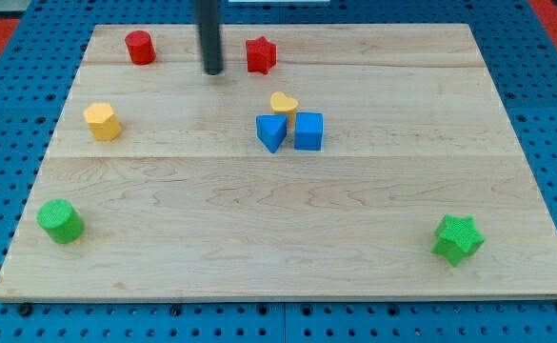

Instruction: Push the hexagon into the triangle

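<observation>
Approach step: my tip [213, 71], no fingers fitted, sits up-right of yellow hexagon [102, 121]; next, circle left, push toward blue triangle [271, 132].

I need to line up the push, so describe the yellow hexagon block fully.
The yellow hexagon block is a small, chunky, matte piece that looks like painted wood or plastic. It sits flat on the wooden board near the view's left edge, touching nothing. My tip stands up and to its right, well apart. The blue triangle lies farther right.
</observation>
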Tool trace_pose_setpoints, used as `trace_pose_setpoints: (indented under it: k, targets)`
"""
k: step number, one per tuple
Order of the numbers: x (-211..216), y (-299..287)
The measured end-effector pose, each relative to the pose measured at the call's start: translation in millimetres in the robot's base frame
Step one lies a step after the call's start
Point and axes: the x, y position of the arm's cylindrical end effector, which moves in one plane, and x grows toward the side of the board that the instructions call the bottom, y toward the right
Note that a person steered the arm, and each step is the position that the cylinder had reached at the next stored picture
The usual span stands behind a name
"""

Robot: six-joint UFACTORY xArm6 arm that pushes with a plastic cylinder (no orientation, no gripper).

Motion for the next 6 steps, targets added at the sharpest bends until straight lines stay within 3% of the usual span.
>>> trace_pose_setpoints:
  k: [2, 3, 4, 6]
  targets:
    - [22.9, -111.0]
    - [57.3, -144.7]
    - [108.5, -112.2]
    - [113.3, 29.9]
